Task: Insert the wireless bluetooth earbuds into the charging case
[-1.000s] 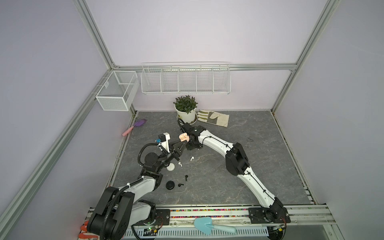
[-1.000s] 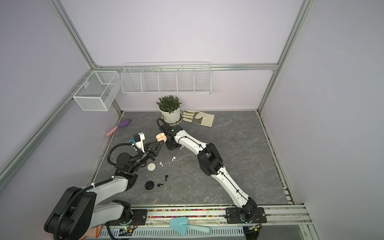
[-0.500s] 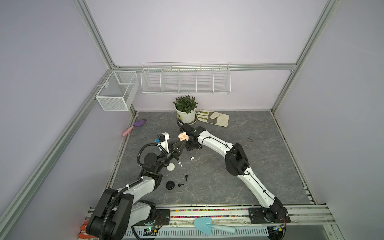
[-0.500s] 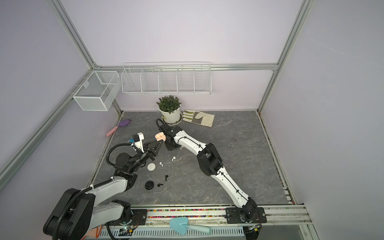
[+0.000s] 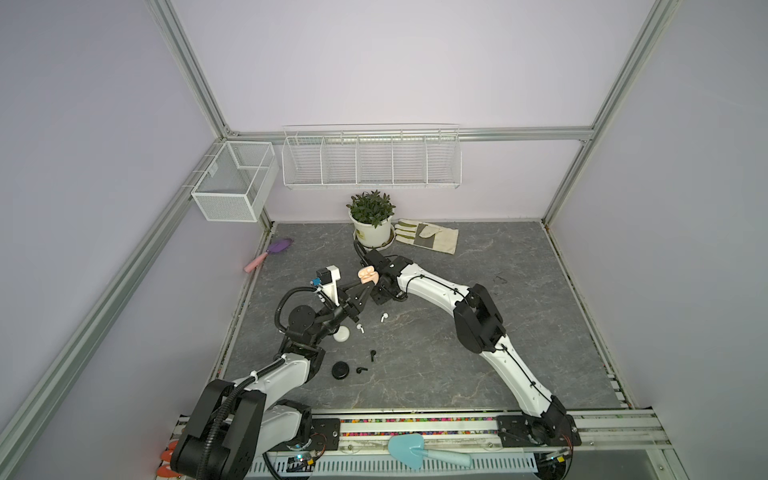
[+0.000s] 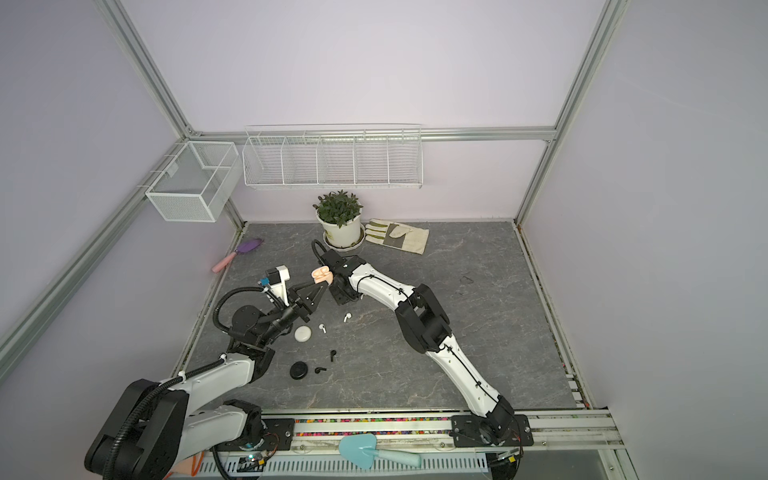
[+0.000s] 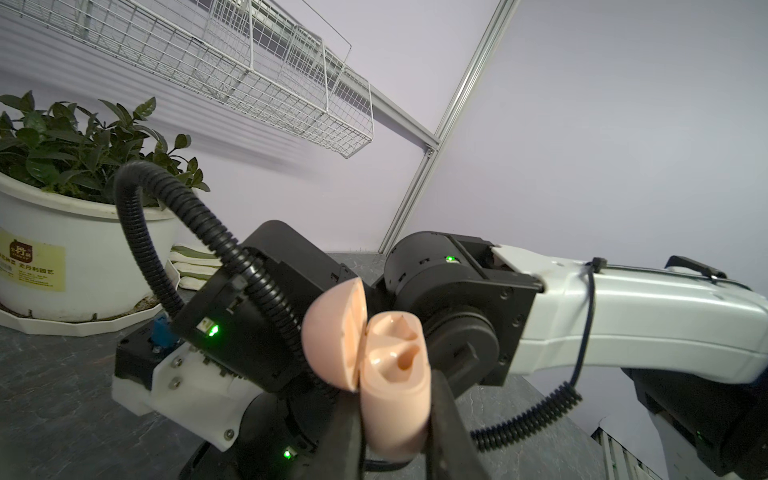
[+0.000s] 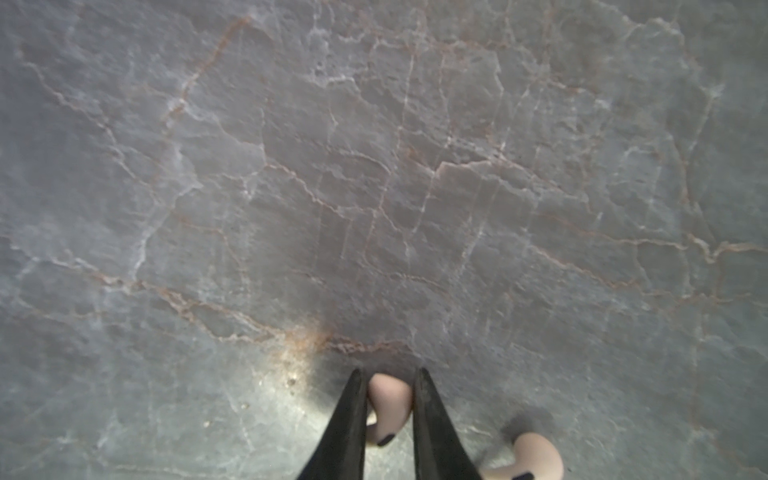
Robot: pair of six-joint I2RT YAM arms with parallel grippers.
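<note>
My left gripper (image 7: 395,419) is shut on the base of a peach-pink charging case (image 7: 390,361), held up off the table with its lid (image 7: 332,332) hinged open and its earbud wells showing. The case (image 5: 367,274) sits in both top views just left of the right wrist. My right gripper (image 8: 388,374) points down at the table, shut on a pink earbud (image 8: 390,401). A second pink earbud (image 8: 528,459) lies on the table beside it. Two white earbuds (image 5: 383,318) (image 5: 360,328) and two black earbuds (image 5: 372,354) (image 5: 361,369) lie loose nearer the front.
A white round case (image 5: 341,333) and a black round case (image 5: 340,370) rest by the left arm. A potted plant (image 5: 371,224) and a work glove (image 5: 428,239) stand at the back, a purple brush (image 5: 272,251) at the left edge. Wire baskets (image 5: 370,160) hang on the wall.
</note>
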